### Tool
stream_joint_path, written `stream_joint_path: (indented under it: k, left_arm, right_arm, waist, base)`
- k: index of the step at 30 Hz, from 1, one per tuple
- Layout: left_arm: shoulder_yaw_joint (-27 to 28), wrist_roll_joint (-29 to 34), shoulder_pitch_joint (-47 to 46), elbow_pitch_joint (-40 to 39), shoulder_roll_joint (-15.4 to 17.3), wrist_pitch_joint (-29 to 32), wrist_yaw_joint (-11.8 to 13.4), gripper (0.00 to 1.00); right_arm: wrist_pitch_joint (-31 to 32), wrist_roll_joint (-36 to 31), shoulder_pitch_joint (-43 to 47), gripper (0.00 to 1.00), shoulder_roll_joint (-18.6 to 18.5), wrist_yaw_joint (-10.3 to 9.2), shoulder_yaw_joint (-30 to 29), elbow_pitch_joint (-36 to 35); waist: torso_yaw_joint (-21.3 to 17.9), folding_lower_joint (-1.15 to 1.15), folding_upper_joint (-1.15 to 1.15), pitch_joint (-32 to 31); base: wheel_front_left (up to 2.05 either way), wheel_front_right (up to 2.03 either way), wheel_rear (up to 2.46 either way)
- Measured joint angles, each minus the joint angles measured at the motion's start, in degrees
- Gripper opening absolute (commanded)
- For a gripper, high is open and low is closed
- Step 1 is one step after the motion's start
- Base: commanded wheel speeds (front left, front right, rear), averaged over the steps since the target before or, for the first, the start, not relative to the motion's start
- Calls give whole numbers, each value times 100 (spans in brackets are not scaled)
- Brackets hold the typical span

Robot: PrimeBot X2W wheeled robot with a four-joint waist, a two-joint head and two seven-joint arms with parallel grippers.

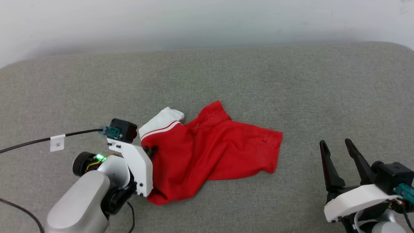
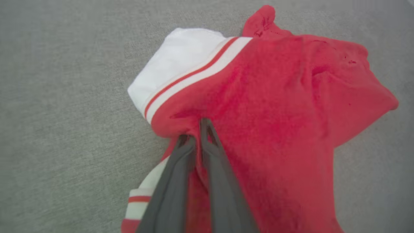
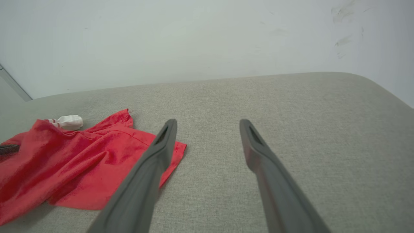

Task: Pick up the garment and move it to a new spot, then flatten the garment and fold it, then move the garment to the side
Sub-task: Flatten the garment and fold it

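- My left pincer (image 1: 150, 150), low at the near left, is closed on a bunched fold of the garment (image 1: 210, 152). In the left wrist view its two dark fingers (image 2: 174, 181) meet with red cloth nipped between the tips, just below a white cuff.
- My right pincer (image 1: 334, 142) waits at the near right, spread wide and holding nothing, well apart from the shirt's nearest corner.
- The garment lies crumpled near the middle of the grey padded surface (image 1: 291, 81), closer to my left side. By my reading the pickup is under way. The grasp is made, but most of the cloth rests on the surface, so the move to a new spot is not yet done.
- Flattening, folding and the final shift to the side all remain, judging from the rumpled lie of the fabric.
- The shirt is bright red and soft, thrown into broad folds, with one corner spread flat toward my right and a pointed flap at the far edge.
- A white sleeve cuff (image 1: 161, 124) with a thin red stripe pokes out at its far left. A second striped cuff (image 2: 139, 200) shows beneath my left fingers. No lettering is visible.
- Beyond, the grey surface runs to a pale wall (image 1: 207, 19).
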Motion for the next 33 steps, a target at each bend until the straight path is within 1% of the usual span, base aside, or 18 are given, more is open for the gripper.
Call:
stream_joint_path:
  k: [5, 8, 10, 13, 17, 20, 24, 25, 26, 27, 31, 33]
  left_arm:
    - [-70, 365, -166, -193, -107, -436, 166, 0]
    - [-234, 675, -292, -458, -281, -722, 270, 0]
    - [-403, 834, -328, -628, -488, -851, 292, 0]
    - [-840, 1029, -312, -765, -829, -891, 188, 0]
    - [-1445, 1141, -93, -619, -1235, -805, -57, 0]
    - [-1783, 1190, 79, -390, -1435, -791, -169, 0]
    - [-2068, 1150, 310, -73, -1594, -740, -265, 0]
    - [-2123, 1134, 359, 9, -1601, -731, -275, 20]
    - [-2145, 1136, 389, 81, -1599, -751, -300, 74]
    - [-2153, 1151, 399, 130, -1600, -822, -297, 100]
    - [-2056, 1289, 399, 116, -1617, -1319, -126, 100]
    - [-1953, 1360, 399, 0, -1593, -1623, 2, 100]
  right_arm:
    - [-20, -2, 1, 100, 0, -1, -43, 67]
    - [-9, -3, 2, 100, 0, -1, -87, 80]
    - [13, -12, 2, 100, 0, -1, -116, 80]
    - [37, -34, 2, 100, 0, 0, -125, 66]
    - [76, -46, 0, 100, 0, 0, -78, 23]
    - [80, -46, -1, 100, 0, 0, -34, 8]
    - [80, -32, 1, 100, 0, 0, -43, 4]
    - [80, 1, 2, 100, 0, 0, -52, 5]
    - [80, 1, 2, 100, 0, -1, -62, 7]
    - [80, 0, 2, 100, 0, -1, -63, 14]
    - [81, -4, 29, 100, 0, -1, -86, 32]
    - [89, -25, 63, 100, 0, -1, -99, 37]
  waist:
    - [7, 0, 0, -122]
    - [29, 0, 0, -204]
    - [53, 0, 0, -250]
    - [77, 0, 0, -283]
    - [59, 0, 0, -265]
    - [5, 0, 0, -243]
    - [-49, 0, 0, -228]
    - [-56, 0, 0, -230]
    - [-56, 0, 0, -232]
    - [-55, 0, 0, -243]
    - [-19, 0, 0, -368]
    - [13, 0, 0, -456]
  base:
    - [0, 0, 0]
    - [0, 0, 0]
    - [0, 0, 0]
    - [0, 0, 0]
    - [0, 0, 0]
    - [0, 0, 0]
    - [0, 0, 0]
    - [0, 0, 0]
    - [0, 0, 0]
    - [0, 0, 0]
    - [0, 0, 0]
    - [0, 0, 0]
